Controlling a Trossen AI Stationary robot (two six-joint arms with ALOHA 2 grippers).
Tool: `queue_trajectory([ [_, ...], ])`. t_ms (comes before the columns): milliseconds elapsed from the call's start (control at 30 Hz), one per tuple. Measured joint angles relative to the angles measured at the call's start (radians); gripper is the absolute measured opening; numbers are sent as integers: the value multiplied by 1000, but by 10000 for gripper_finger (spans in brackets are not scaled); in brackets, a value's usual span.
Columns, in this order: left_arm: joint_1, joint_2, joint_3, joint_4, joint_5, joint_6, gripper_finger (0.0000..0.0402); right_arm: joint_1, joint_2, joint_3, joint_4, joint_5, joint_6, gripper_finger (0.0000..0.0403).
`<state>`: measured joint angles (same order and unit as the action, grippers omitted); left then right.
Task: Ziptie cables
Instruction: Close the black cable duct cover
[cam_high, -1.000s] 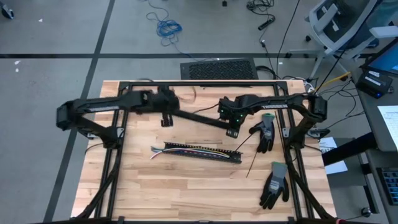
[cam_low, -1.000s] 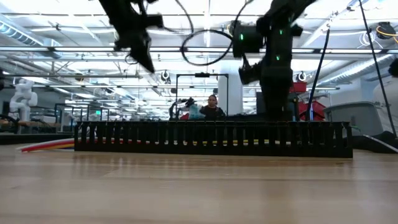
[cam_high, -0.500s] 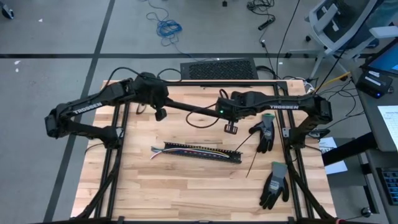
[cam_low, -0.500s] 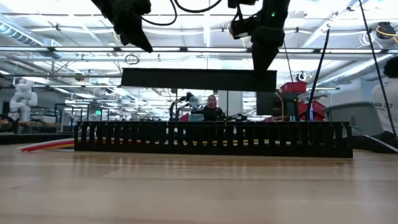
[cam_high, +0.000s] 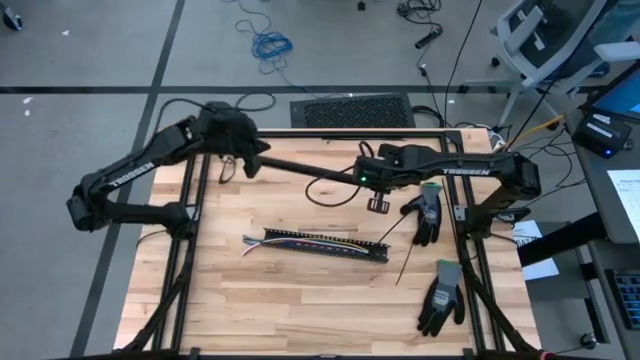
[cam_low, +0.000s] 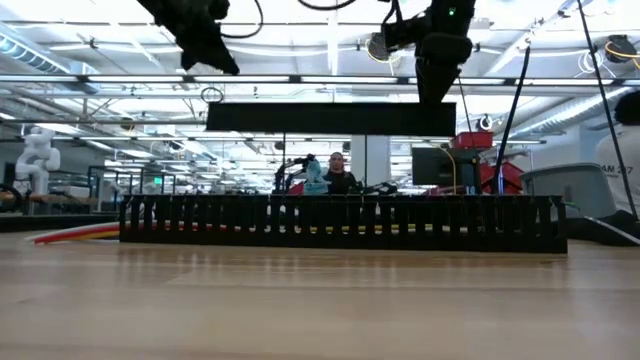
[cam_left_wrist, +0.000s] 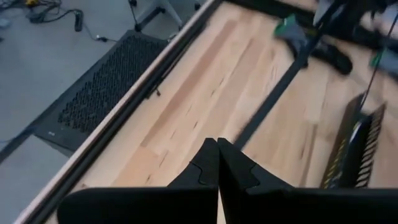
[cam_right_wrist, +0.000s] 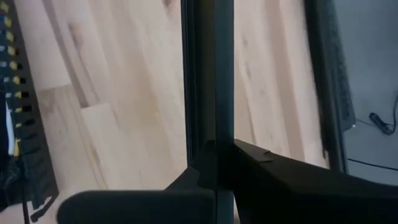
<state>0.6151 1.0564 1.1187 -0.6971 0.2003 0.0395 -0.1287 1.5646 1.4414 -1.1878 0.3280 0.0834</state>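
Note:
The cables (cam_high: 300, 241) lie inside a black slotted duct (cam_high: 325, 246) at mid-table; their coloured ends (cam_low: 70, 233) stick out on the left. A long flat black bar (cam_low: 330, 118) hangs level in the air beyond the duct, with my right gripper (cam_low: 437, 98) shut on it near its right end. My left gripper (cam_left_wrist: 217, 142) is shut with nothing between its fingers. It stands over the bar's left end (cam_high: 262, 162), and the low view shows a gap between them (cam_low: 232, 68). My right gripper pinches the black bar between its two fingers near the bar's right end (cam_right_wrist: 208, 134). It comes from above, slanting down. The bar reaches away from the fingers toward the table's left. It hangs level, clear of the table and higher than the duct.
Two thin black zip-tie strips (cam_high: 398, 250) lie right of the duct. Two grey-and-green gloves (cam_high: 428, 215) (cam_high: 440, 295) lie near the right edge. A black frame (cam_high: 330, 133) rims the table. Bare wood (cam_high: 300, 300) lies in front of the duct.
My right gripper has risen with the bar, which came up from behind the duct and now hangs level above it. My left gripper has moved up and toward the table's far left corner, rolling as it went. The bar's left end has swung toward the far edge.

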Motion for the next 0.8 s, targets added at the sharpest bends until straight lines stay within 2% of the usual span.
queue_trajectory([
  [167, 38, -27, -1, 0, 13, -42, 0, 0, -48, 0, 0, 23, 45, 0],
  [367, 47, -50, -88, 0, 152, -135, 0, 5, -79, 0, -9, 48, 59, 0],
  [433, 47, -74, -131, 5, 169, -157, 0, 11, -87, 0, -15, 71, 60, 0],
  [633, 46, -205, -273, 79, 166, -286, 0, 43, -116, 0, -18, 119, 95, 0],
  [800, 46, -337, -376, 175, 61, -343, 0, 77, -118, 0, 11, 126, 111, 0],
])
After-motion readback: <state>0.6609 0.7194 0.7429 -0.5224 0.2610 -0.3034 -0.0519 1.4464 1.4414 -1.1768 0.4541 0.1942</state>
